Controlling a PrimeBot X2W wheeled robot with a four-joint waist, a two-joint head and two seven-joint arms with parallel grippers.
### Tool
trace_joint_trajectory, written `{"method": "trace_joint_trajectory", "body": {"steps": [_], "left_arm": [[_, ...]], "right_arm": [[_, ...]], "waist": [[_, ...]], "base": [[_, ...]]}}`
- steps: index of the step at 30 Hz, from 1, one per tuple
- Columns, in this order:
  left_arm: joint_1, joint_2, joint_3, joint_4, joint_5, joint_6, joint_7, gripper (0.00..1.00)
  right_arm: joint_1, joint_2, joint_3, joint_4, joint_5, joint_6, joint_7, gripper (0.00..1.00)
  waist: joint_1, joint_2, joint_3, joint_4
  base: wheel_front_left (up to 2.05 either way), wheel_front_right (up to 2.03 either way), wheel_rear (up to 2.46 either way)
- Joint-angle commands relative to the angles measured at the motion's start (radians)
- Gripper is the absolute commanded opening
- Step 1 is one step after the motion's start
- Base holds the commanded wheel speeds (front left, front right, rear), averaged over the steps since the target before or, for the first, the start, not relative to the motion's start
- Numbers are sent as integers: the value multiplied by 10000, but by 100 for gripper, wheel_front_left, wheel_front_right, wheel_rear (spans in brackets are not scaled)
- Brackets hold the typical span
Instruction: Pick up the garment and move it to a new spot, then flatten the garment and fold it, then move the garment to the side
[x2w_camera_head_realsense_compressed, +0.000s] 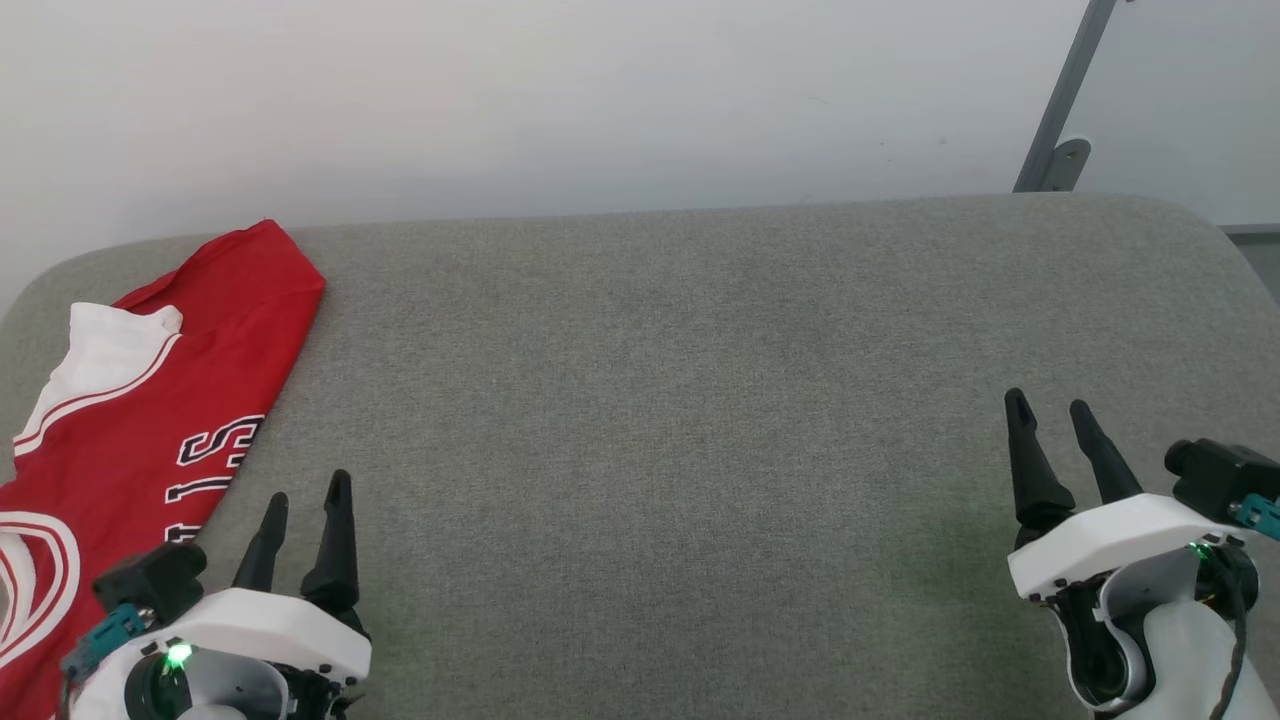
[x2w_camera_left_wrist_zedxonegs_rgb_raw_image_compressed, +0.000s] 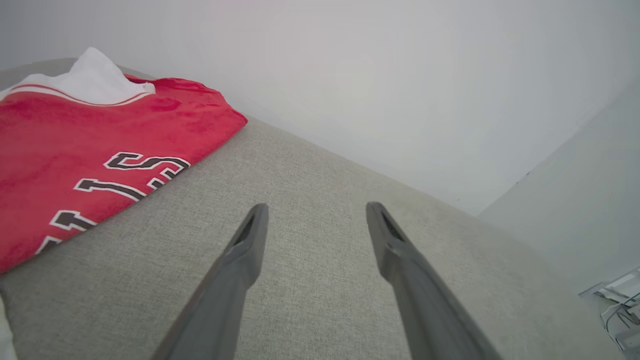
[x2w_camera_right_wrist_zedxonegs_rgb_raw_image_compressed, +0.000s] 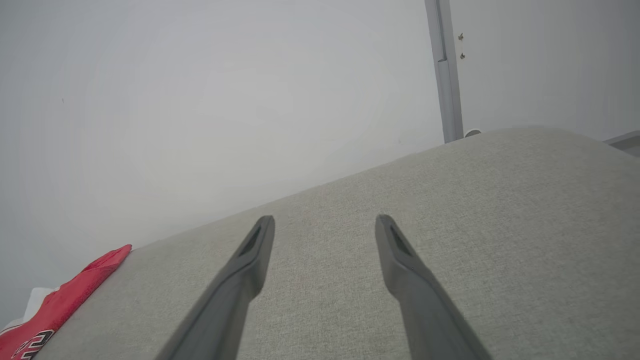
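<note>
Head view: we see the red jersey (x2w_camera_head_realsense_compressed: 140, 400) lying at the frame's left edge on the grey cushion (x2w_camera_head_realsense_compressed: 650, 400); our left gripper (x2w_camera_head_realsense_compressed: 309, 486), lower left, and right gripper (x2w_camera_head_realsense_compressed: 1048, 399), lower right, both spread, holding nothing.

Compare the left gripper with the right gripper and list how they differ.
The left gripper sits close beside the garment; the right gripper is far from it, across the grey cushion. In the head view the left gripper reaches less far up than the right gripper. Both are open and empty.
</note>
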Motion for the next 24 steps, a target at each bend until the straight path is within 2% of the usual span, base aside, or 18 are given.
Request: {"method": "trace_joint_trajectory", "body": {"steps": [1, 24], "left_arm": [[-248, 126, -69, -17, 436, 31, -111, 100], [-269, 169, 30, 454, 2435, -134, -678, 100]], "right_arm": [[-269, -45, -12, -28, -409, 0, -141, 100], [-326, 5, -139, 493, -2945, 0, -719, 100]], "waist": [[0, 0, 3, 0], [0, 0, 30, -3]], "base": [[0, 0, 0], [0, 0, 0]]}}
